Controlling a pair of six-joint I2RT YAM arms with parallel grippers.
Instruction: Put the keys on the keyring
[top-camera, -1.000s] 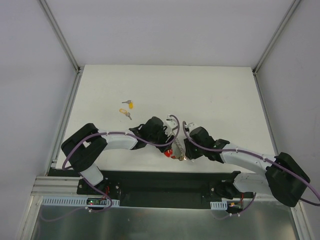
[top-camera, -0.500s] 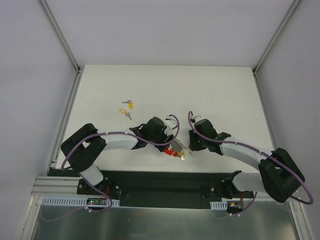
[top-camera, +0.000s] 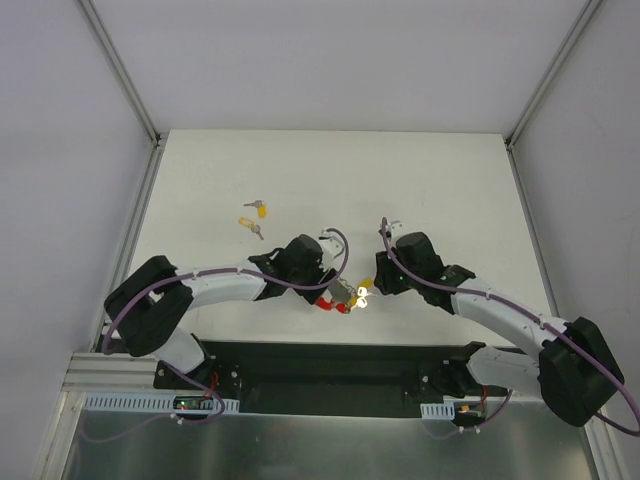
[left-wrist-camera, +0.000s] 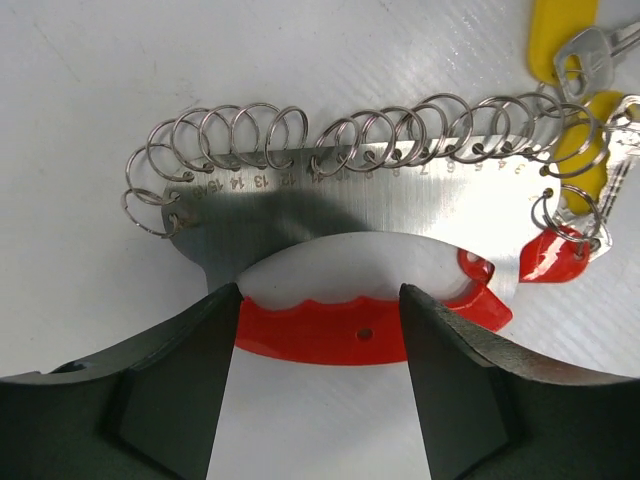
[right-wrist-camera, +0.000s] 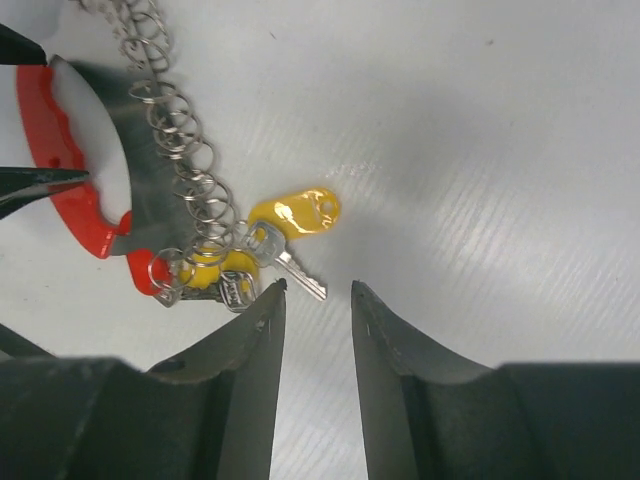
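- Two loose keys (top-camera: 262, 210) lie on the tabletop (top-camera: 440, 190), well apart from the left hand (left-wrist-camera: 320, 295), beyond it and off to its left.
- The left hand has closed in on the keyring (left-wrist-camera: 300, 200). One finger touches the end of the red grip (left-wrist-camera: 330, 335) and the other overlaps its far part, but I'd say it is not holding the grip.
- The keyring looks like a thin, stiff metal plate, light and likely to skate on the tabletop. The red grip is the sensible place to hold it. Its wire rings (left-wrist-camera: 260, 130), just past the left fingertips, look springy and fiddly to open.
- More keys (right-wrist-camera: 295, 218) are bunched at the plate's end nearest the right hand, and some seem to be on rings already.
- They look tiny, hard and slippery. The yellow head is the widest part to pinch.
- The right hand (right-wrist-camera: 312, 300) is empty, its fingers a narrow gap apart. The bunch is just ahead of its tips, slightly to one side, with no contact.
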